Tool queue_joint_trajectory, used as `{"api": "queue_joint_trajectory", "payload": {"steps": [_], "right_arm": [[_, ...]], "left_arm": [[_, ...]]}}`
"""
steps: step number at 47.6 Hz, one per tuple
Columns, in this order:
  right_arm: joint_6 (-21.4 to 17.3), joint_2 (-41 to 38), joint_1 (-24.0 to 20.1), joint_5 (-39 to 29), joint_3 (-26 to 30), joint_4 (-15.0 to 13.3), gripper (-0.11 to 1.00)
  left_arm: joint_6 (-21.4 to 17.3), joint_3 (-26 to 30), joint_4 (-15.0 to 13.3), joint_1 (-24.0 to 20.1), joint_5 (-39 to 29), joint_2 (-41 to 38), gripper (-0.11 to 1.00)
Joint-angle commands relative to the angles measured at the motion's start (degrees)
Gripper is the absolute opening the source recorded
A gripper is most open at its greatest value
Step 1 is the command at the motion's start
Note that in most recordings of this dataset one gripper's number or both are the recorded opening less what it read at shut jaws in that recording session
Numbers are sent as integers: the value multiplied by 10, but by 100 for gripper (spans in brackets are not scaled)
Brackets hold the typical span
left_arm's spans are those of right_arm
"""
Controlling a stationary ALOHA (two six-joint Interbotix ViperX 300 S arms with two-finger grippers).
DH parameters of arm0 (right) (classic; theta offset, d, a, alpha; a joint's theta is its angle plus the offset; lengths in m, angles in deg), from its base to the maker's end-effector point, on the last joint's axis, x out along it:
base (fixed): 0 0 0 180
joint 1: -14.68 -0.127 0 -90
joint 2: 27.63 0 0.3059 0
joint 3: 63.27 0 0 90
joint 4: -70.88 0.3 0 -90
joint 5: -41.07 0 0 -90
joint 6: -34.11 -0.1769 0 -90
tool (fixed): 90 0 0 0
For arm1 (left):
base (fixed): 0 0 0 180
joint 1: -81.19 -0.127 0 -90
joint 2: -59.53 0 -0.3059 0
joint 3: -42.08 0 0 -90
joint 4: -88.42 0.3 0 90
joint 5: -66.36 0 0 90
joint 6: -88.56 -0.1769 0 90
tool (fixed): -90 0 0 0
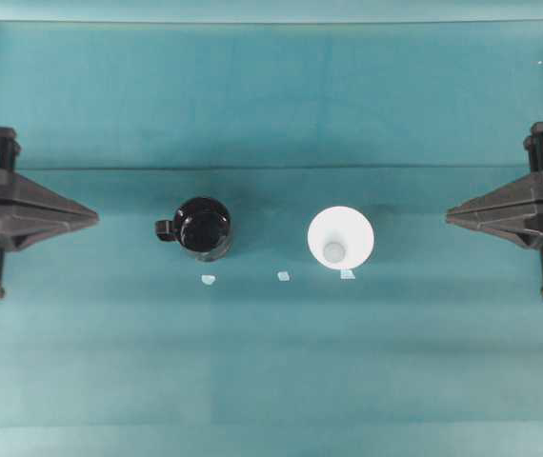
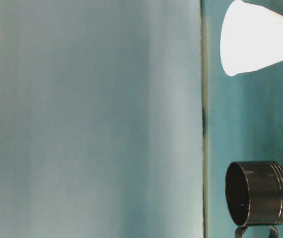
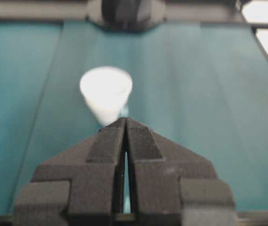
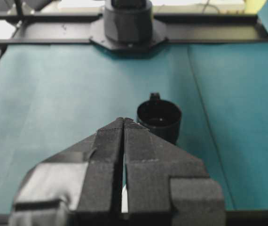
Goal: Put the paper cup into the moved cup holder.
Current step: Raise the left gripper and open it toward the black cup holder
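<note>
I see both my left gripper [image 1: 95, 218] and right gripper [image 1: 448, 217] closed and empty at the edges. The white tapered paper cup [image 1: 340, 237] stands well apart from the glossy black cylindrical cup holder [image 1: 202, 227]; squeezing could crush it.

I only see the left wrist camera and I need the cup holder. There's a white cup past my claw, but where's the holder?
Observer: The cup holder stands between your left claw and the paper cup, touching neither.
Operator: Where's its handle?
Observer: The handle is on the side facing your left claw.
Operator: And the other claw?
Observer: The right claw sits shut beyond the paper cup, holding nothing.
</note>
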Motion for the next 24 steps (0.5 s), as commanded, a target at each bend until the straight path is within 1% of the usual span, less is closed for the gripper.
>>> {"api": "queue_joint_trajectory", "payload": {"steps": [1,5,9,24], "right_arm": [[-7,-4,-2,-3,14,1,2],[-11,-4,-2,-10,14,2,2],[-14,-4,-1,-18,13,3,2],[-18,-4,-2,-25,14,4,2]], "left_arm": [[-1,11,2,-9,-40,-33,0],[0,15,2,-14,-103,-70,0],[1,20,2,-18,-131,-100,0],[-1,21,2,-45,-133,-167,0]]}}
